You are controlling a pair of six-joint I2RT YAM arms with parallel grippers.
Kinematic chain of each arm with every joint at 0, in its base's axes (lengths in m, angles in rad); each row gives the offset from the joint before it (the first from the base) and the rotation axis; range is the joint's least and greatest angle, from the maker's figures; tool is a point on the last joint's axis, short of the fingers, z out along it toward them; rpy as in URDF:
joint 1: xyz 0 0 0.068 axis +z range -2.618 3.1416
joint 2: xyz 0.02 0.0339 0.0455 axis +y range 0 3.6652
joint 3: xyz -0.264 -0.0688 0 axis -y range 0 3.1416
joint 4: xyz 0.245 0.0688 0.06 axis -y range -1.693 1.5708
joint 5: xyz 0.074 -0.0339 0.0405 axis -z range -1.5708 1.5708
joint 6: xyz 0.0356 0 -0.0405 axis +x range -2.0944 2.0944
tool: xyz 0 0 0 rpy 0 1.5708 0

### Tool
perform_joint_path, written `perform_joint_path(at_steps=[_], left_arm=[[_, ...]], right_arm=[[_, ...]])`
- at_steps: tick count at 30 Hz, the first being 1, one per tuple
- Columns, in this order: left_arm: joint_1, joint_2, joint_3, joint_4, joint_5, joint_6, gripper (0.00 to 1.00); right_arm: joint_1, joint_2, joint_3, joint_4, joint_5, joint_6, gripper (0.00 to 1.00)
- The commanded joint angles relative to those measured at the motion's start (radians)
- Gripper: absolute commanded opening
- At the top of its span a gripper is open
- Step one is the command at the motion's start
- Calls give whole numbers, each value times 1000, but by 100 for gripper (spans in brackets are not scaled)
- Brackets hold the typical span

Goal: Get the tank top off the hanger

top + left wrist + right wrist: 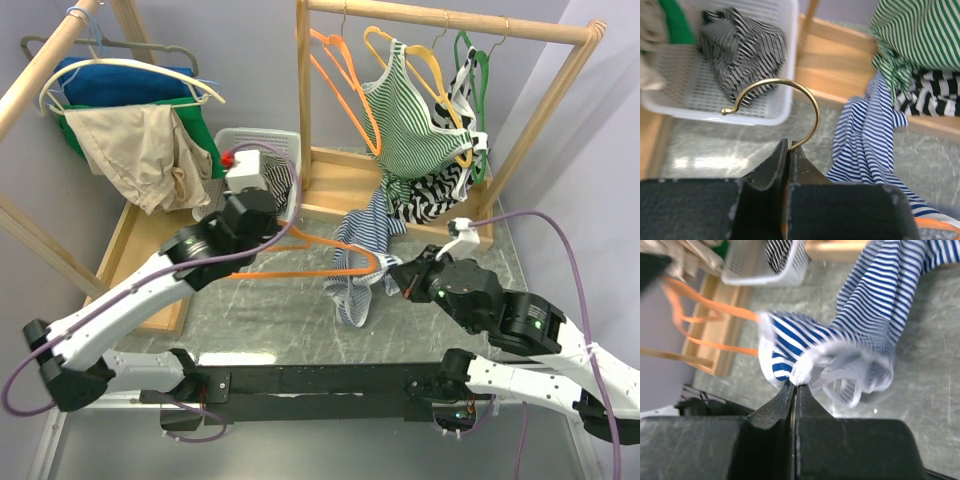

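My left fingers [787, 156] are clenched on the orange plastic hanger [300, 272], right at its neck, where the gold wire hook [775, 80] rises from it. The hanger lies nearly flat above the grey marbled counter [260, 310]. My right fingers [794, 389] are pinched tight on a bunched white-trimmed edge of the blue-and-white striped tank top [370, 235].

I judge the job nearly done. Both grips are in place, and the top is free. In my right wrist view an orange arm of the hanger runs straight behind the fabric, but no strap is threaded on it. The rest of the cloth sags from my right fingers down to the counter. The strap is already off the arm's tip.

Close behind the tank top stands a wooden clothes rack [450, 18] with a green-and-white striped top [410, 120] hanging on it, near enough to snag. A white plastic basket [262, 137] holding a black-and-white striped garment [740, 50] sits just beyond my left hand.
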Motion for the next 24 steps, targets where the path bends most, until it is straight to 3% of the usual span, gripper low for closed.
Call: perform_joint_path(at_steps=[1, 2, 8, 12, 15, 16, 17, 19, 20, 22, 24], left_arm=[[13, -83, 36, -63, -111, 22, 1], [18, -103, 37, -67, -112, 27, 1], [16, -149, 40, -119, -109, 50, 1], [18, -200, 1, -96, -92, 38, 1], [18, -218, -3, -84, -103, 28, 1], [16, -218, 2, -87, -108, 30, 1], [16, -210, 8, -90, -112, 34, 1], [18, -204, 22, -90, -111, 57, 1], [16, -200, 23, -85, -106, 68, 1], [16, -198, 22, -70, -80, 93, 1], [16, -209, 11, -50, -16, 125, 1]], right_arm=[[4, 65, -10, -12, -47, 15, 0], [1, 71, -21, 20, -105, -9, 0], [4, 116, -51, 122, -120, 8, 0], [2, 162, -45, 244, -257, -122, 0], [27, 228, 2, 208, -317, -155, 1], [40, 234, 14, 199, -300, -161, 10], [45, 231, 21, 162, -265, -158, 26], [48, 190, 24, 144, -213, -144, 31], [50, 168, 21, 147, -202, -152, 41], [50, 101, 16, 151, -188, -166, 51], [51, 61, 19, 169, -176, -195, 56]])
